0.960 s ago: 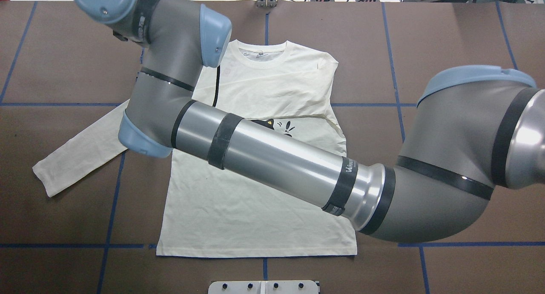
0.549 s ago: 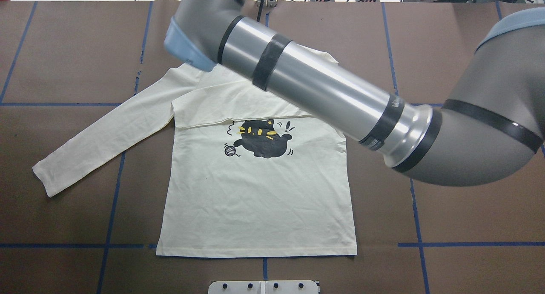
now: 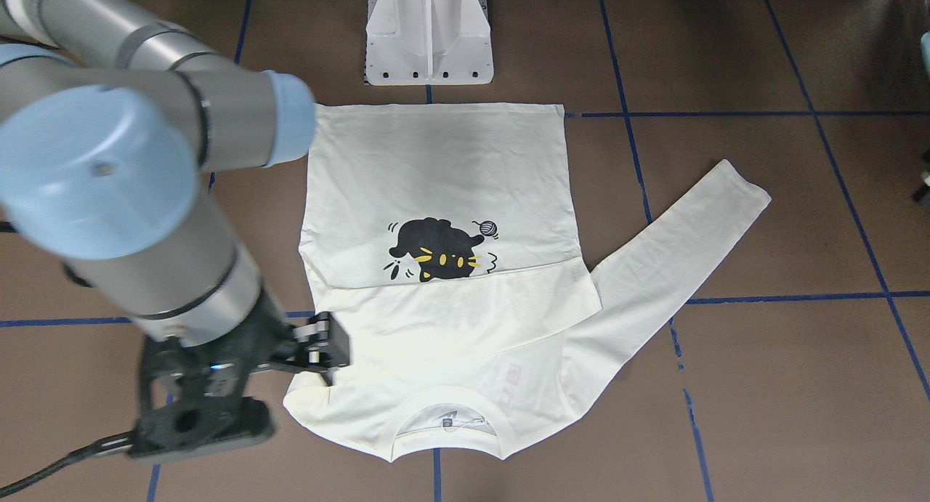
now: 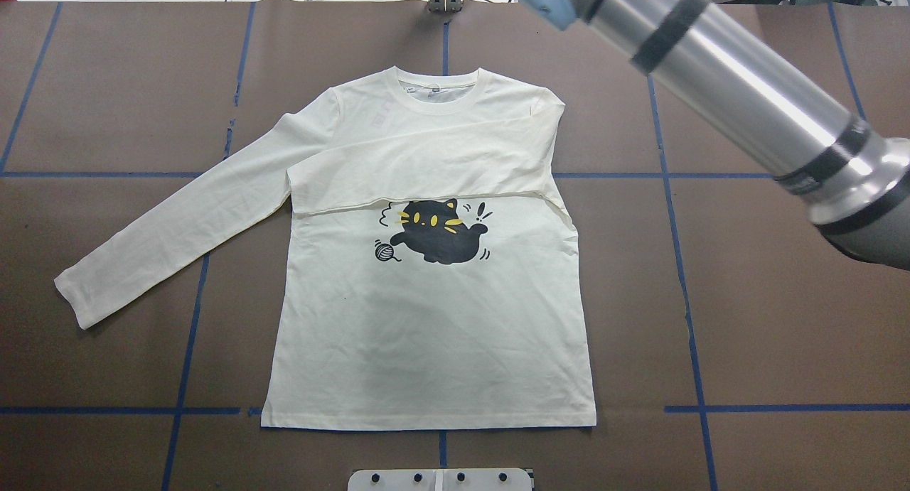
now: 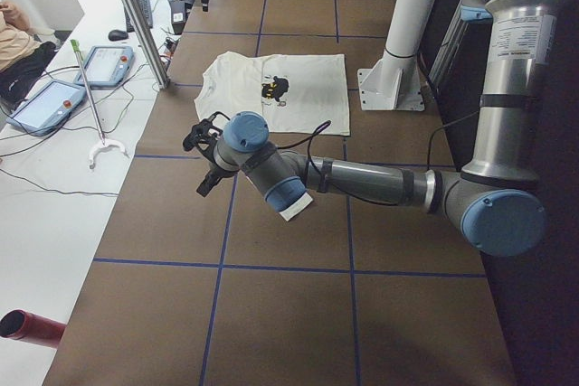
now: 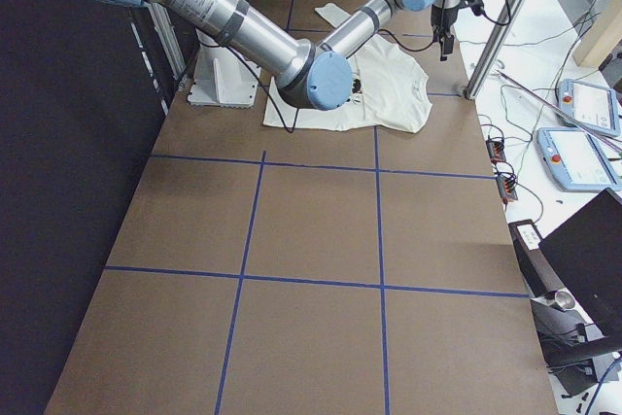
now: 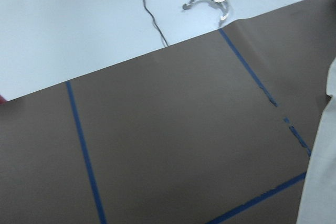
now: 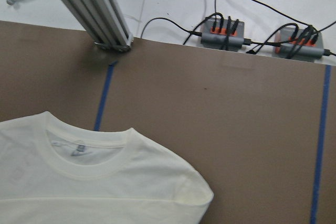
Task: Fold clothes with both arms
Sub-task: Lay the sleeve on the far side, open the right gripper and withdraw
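Shirt [image 4: 426,320] flat mid-table [image 4: 768,320], collar on far side, hem toward base [image 3: 429,51]. One sleeve folded across chest, just above cat print [image 4: 434,239]; other sleeve [image 4: 170,228] out to robot's left. Right gripper [image 3: 320,348] over folded-side shoulder. Left gripper [image 5: 206,153] off the shirt, near spread sleeve.

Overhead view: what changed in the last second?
The grey metal right arm, which lay across the pale cream long-sleeved T-shirt covering most of its black cat print, swung back to the view's top right, clear of the garment. No grasp or release shows. The shirt stayed put, its folded sleeve across the chest, its outstretched sleeve at the view's left.
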Motion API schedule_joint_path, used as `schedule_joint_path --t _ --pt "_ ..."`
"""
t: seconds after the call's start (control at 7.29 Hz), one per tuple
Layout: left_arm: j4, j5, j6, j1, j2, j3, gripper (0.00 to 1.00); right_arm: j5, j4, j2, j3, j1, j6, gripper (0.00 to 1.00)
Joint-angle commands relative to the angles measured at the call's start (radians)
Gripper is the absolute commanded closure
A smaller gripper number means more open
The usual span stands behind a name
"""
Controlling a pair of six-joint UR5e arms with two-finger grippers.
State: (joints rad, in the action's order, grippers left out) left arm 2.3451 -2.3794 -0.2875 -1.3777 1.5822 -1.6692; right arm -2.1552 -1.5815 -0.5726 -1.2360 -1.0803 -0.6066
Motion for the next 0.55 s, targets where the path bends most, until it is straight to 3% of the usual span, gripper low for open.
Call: schedule_joint_path --t 0.0,0.27,0.41 --pt "0.020 0.203 -0.125 0.238 -0.137 -0.126 0.00 -0.083 -0.002 -0.267 -0.187 -0.120 0.212 0.00" --pt "0.046 0.370 -0.145 0.447 -0.221 -0.141 0.00 -0.100 -0.002 -0.441 -0.360 -0.159 0.249 0.00" --pt "0.069 0.408 -0.144 0.541 -0.263 -0.141 0.00 -0.101 -0.002 -0.475 -0.397 -0.162 0.249 0.00"
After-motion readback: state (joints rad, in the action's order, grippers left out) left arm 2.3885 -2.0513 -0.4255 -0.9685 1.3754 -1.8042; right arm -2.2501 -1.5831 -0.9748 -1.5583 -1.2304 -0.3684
